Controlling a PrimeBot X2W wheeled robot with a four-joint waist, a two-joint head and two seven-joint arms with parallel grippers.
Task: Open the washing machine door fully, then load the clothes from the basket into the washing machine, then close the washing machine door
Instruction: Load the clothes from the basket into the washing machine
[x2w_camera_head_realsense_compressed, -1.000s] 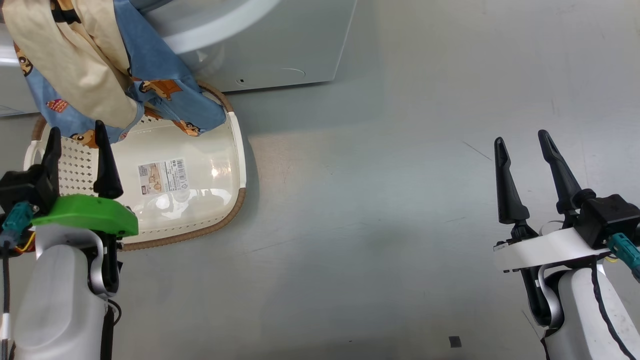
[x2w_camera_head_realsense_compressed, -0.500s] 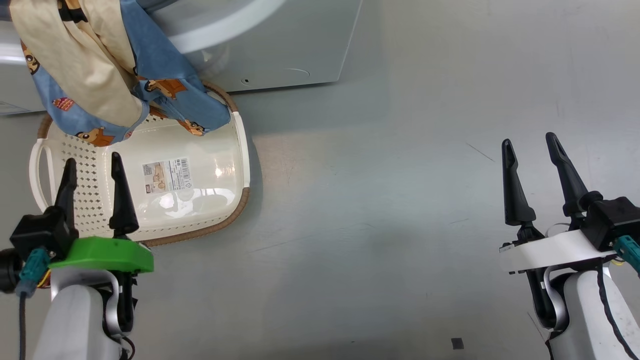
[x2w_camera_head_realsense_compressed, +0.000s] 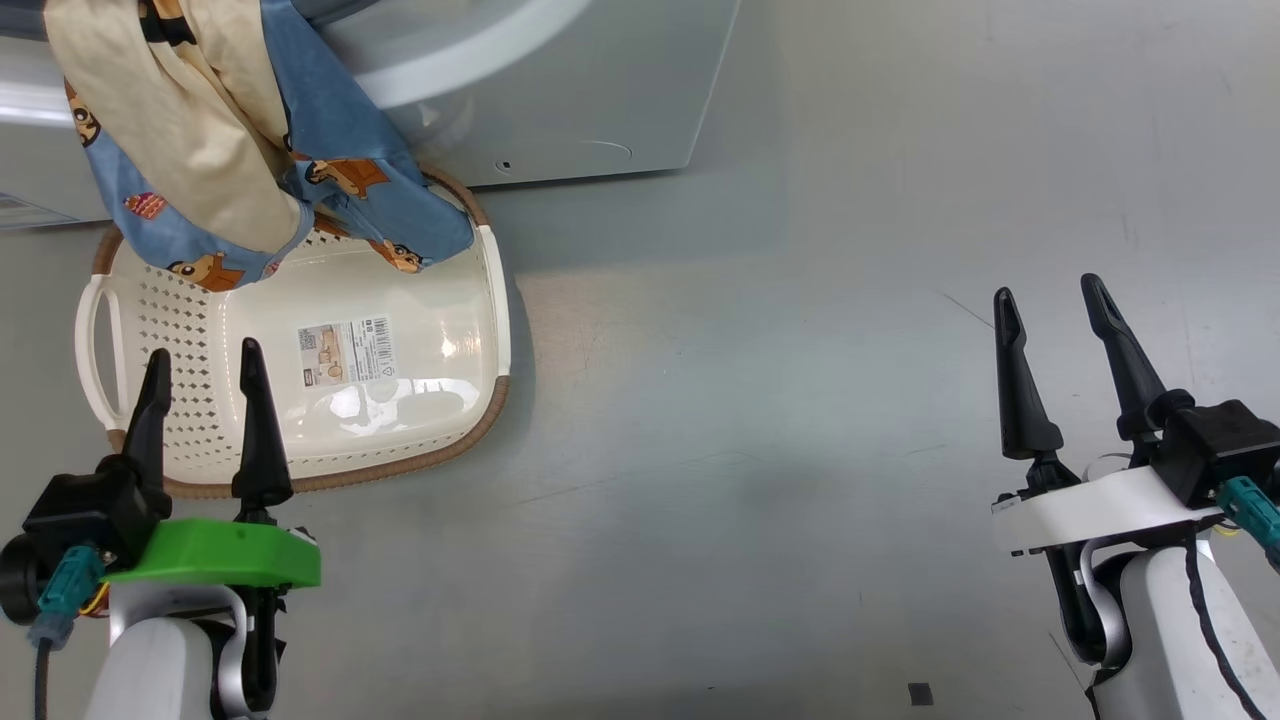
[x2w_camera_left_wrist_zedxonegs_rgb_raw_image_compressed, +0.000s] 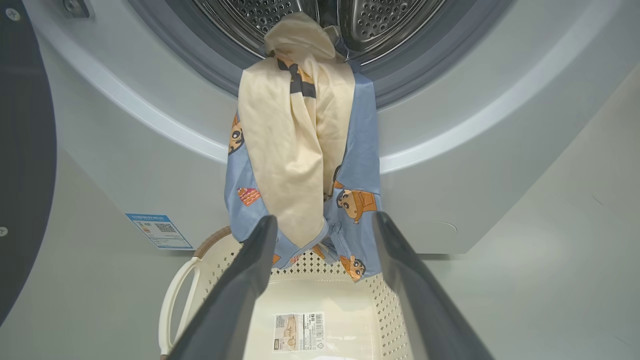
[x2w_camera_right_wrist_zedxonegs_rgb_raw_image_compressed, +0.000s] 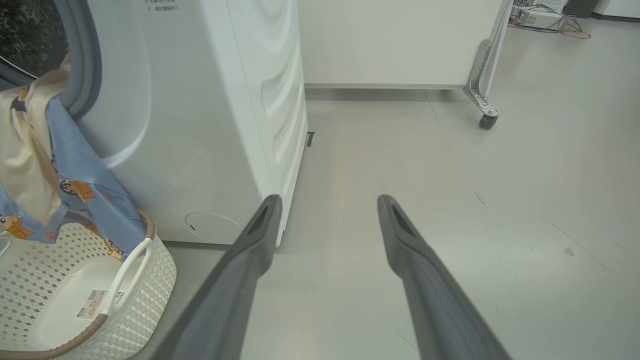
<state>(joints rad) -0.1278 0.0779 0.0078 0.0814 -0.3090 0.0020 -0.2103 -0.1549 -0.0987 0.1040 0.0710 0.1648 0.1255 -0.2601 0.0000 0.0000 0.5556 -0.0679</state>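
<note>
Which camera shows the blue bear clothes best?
The left wrist view: the light blue bear-printed fabric clothes hang whole, from the big white washing machine down to the cream perforated plastic basket. The head view crops their top; the right wrist view shows one side.

The left gripper hovers at the near left corner of the basket. Its two dark fingers are spread wide and empty, above a green wrist collar and a pale forearm. The right gripper hangs well to the basket's right, its fingers likewise parted and holding nothing.
</note>
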